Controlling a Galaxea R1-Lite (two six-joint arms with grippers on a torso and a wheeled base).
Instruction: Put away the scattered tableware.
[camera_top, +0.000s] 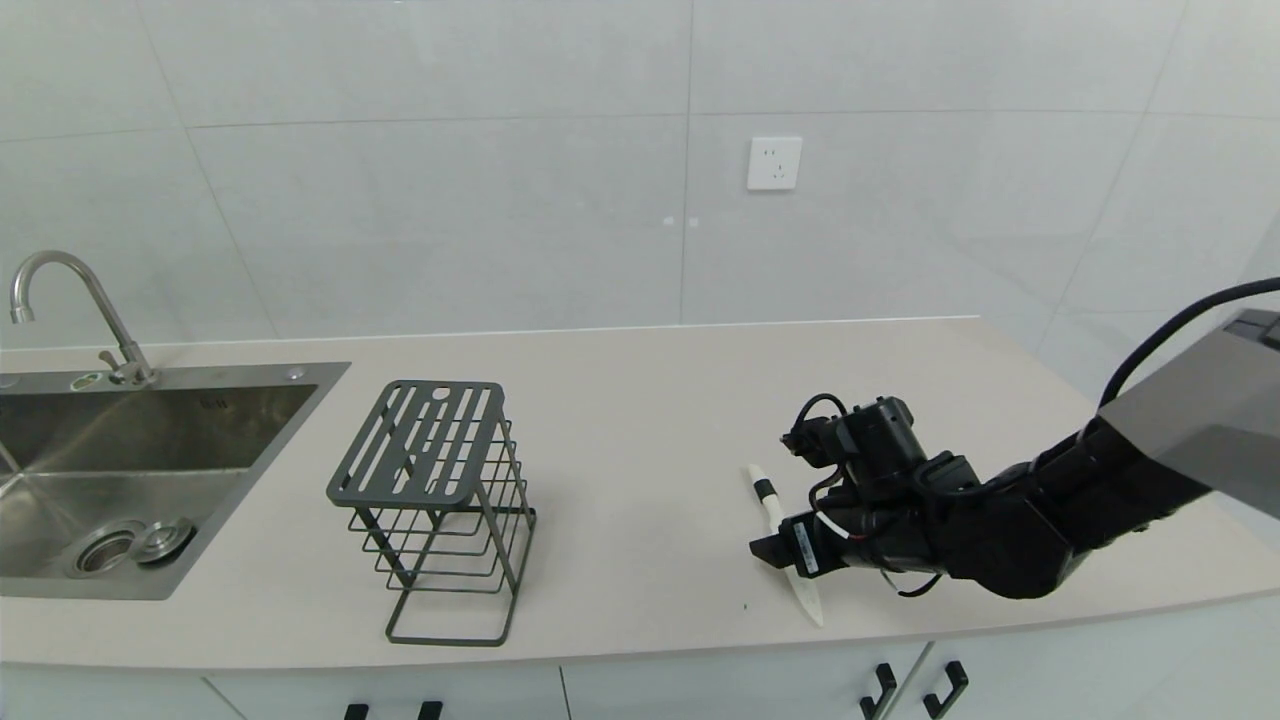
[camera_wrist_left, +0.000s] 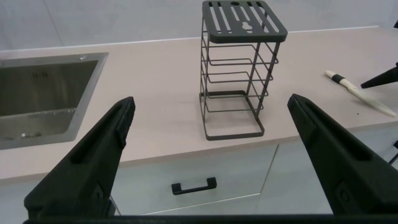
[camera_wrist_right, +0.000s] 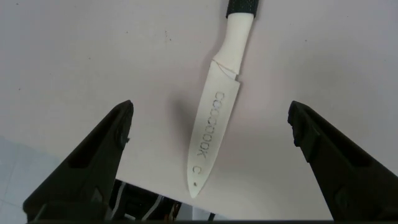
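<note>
A pale kitchen counter (camera_top: 640, 420) runs along a tiled wall, with a steel sink (camera_top: 150, 420) set into its left end. A white knife (camera_top: 806, 598) with a black band on its handle lies flat on the counter at the right, close to the front edge. Its long axis runs from back to front, with the handle toward the wall and the tip toward the edge. The right gripper (camera_top: 788, 550) hangs low directly over the blade, its jaws spread wide and holding nothing, one on each side of the knife's width. It looks set to close across the blade. A dark wire rack (camera_top: 420, 440) with a slotted top stands well to the knife's left, between knife and sink. The left gripper (camera_wrist_left: 211, 102), also spread open and empty, sits back in front of the counter facing the rack, much farther from the knife.
</note>
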